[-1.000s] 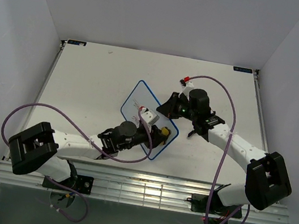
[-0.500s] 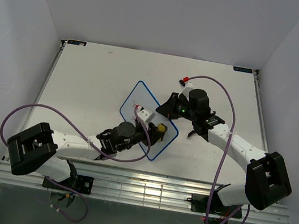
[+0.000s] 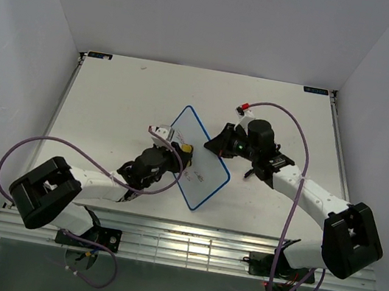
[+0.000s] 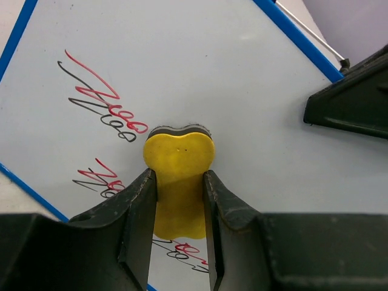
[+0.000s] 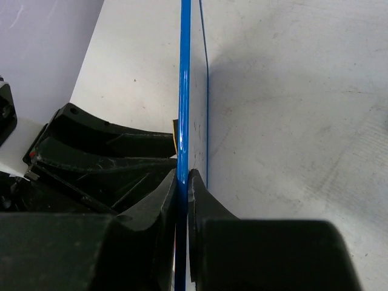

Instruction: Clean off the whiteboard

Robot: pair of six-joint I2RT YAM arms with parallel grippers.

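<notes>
Two-handed: clamping the whiteboard (image 3: 209,167) in the right gripper (image 5: 183,176), pressing the eraser (image 4: 179,154) pinched in the left gripper (image 4: 179,177), needing to sweep nearer onto red scribbles (image 4: 100,91).

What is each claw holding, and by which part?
The left claw grips the yellow eraser by the sides of its near half; the right claw pinches the whiteboard by its blue-framed edge.

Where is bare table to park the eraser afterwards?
Far-left table, between its left edge and the whiteboard; also the far-right corner beyond the right gripper. Crowded mid-table: left gripper holds the eraser there.
</notes>
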